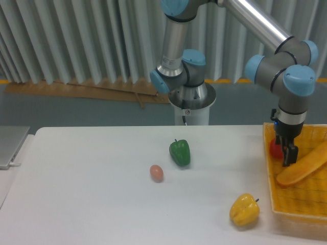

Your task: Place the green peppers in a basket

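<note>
On the table the pepper with the stem sits near the middle, an egg just beside it (front-left). Another pepper lies front-right, close to the basket at the right edge. The gripper hangs inside that basket, beside a long bread.

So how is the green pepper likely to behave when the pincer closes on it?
The green pepper looks glossy, so it may slip between flat fingers. Its rounded, lobed body suggests it could rock or roll if nudged sideways on the table. It probably stays firm and is light for its size, as bell peppers are hollow.
</note>
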